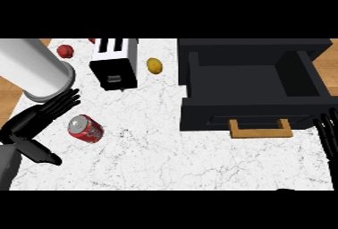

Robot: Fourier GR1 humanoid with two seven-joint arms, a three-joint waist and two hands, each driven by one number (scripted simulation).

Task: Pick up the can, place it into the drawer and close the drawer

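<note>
A red can (85,128) stands upright on the white marbled counter (145,147), left of centre. My left hand (31,123) is just left of it, fingers spread and thumb out, open and not touching the can. The black drawer (254,85) stands pulled open at the right, its inside bare, with a wooden handle (260,129) on its front. My right hand (326,134) shows at the right edge, fingers up, beside the drawer's front corner, open.
A black and white toaster (114,62) stands at the back. A large grey cylinder (33,69) is at the back left, above my left hand. A yellow fruit (154,65) and a red fruit (65,50) lie near the toaster.
</note>
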